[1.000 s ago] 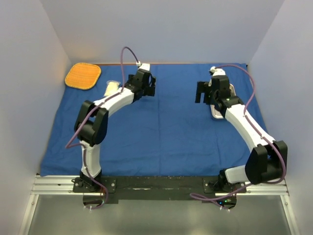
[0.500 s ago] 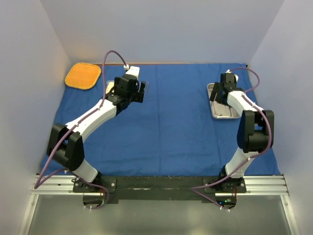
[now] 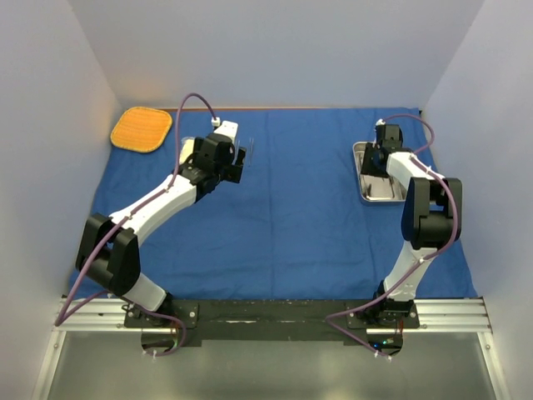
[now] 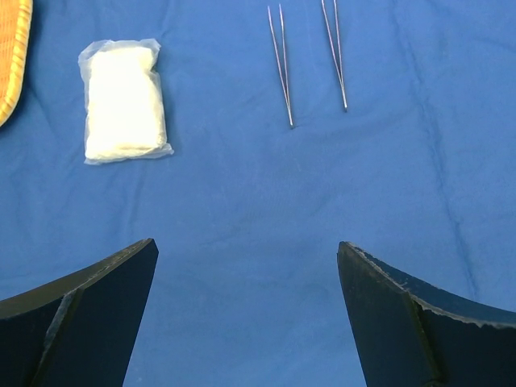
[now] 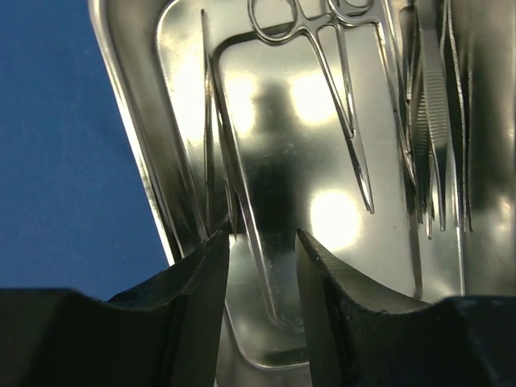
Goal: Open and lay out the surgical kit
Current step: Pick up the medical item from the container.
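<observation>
1. Across the whole surface, the blue cloth wrap (image 3: 291,225) lies opened flat. A fingertip dragged over it could ruck it up and shift everything laid on it.
2. At the far right, the steel tray (image 3: 379,198) sits on the cloth. It looks light and slick, so an off-centre pull could slide or tip it.
3. The right end effector (image 5: 262,242) is down inside the tray, its jaws narrowed to a slim gap astride a thin tray forceps (image 5: 246,210) beside the left wall. I cannot tell whether the metal is pinched yet. A grip this shallow may let it slip or pivot on lifting.
4. The left end effector (image 4: 246,246) hovers over bare cloth, spread wide and empty.
5. The gauze pack (image 4: 122,101) lies far left, just beside the orange mat (image 3: 141,128).
6. Two laid-out forceps (image 4: 281,64) rest side by side on the cloth, apart from the gauze.
7. The ring-handled scissors (image 5: 339,97) and more slim tools crowd the tray's right. A snagged neighbour could be dragged out too.
</observation>
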Controlling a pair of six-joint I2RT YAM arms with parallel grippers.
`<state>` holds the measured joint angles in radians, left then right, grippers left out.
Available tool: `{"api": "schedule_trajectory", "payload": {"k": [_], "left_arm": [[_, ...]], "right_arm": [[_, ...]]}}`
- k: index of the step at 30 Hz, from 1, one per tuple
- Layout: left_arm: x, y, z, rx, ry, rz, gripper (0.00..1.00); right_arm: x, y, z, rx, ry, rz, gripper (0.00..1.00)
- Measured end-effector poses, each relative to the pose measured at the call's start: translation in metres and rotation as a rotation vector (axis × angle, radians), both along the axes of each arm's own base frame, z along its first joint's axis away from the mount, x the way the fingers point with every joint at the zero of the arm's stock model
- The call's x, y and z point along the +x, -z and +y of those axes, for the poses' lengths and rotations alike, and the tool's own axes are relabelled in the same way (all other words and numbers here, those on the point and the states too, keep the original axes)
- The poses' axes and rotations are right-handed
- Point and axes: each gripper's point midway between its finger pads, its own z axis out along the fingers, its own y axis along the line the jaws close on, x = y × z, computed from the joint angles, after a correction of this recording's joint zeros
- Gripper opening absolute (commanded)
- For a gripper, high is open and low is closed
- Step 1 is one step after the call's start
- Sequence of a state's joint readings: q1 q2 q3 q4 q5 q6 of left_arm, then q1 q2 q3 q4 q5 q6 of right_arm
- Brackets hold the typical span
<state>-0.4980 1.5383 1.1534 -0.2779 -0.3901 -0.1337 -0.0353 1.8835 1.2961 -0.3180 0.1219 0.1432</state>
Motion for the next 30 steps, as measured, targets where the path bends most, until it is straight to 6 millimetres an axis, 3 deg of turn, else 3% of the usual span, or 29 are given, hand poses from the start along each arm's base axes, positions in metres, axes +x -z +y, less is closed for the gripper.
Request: {"api": "schedule_trajectory", "payload": {"k": [6,15,25,30], "left_arm": [[-0.001,0.003,-0.002,-0.007,0.012,0.008,1.0],[-0.001,0.003,-0.004,-0.015,0.021,0.009,1.0],[-0.002,0.004,-0.006,-0.021,0.031,0.013,1.0],[-0.002,0.005,-0.007,-0.02,0.043,0.012,1.0]], "right_arm": [[0.009,0.01,0.009,0.036,-0.08,0.013,0.4],[0.015,0.027,0.01,0.047,-0.12,0.043,0.21],[0.017,0.028,0.007,0.033,-0.14,0.041,0.0],[0.018,0.027,0.011,0.054,-0.141,0.036,0.0]]}}
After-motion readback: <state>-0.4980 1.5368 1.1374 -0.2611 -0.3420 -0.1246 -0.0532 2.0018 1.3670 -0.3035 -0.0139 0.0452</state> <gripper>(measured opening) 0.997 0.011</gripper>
